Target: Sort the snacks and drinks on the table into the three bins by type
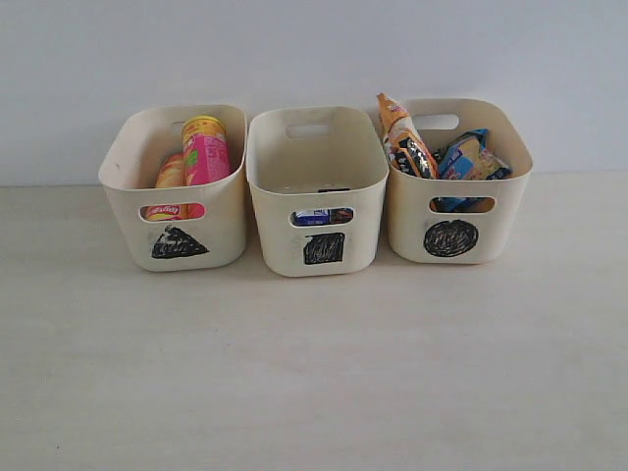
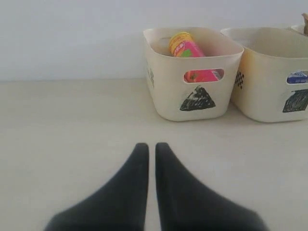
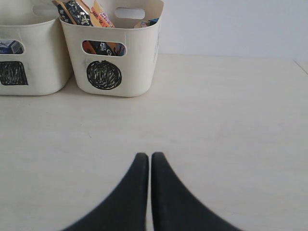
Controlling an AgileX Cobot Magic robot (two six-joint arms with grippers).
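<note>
Three cream bins stand in a row at the back of the table. The triangle bin on the left holds a pink chip tube and a yellow one. In the middle, the square bin shows a blue-white carton and a dark carton through its slot. The circle bin on the right holds an orange-black packet and a blue-white packet. Neither gripper shows in the exterior view. My left gripper is shut and empty above bare table, well short of the triangle bin. My right gripper is likewise shut and empty, short of the circle bin.
A plain pale wall rises right behind the bins. In the right wrist view, the table's edge shows at one corner.
</note>
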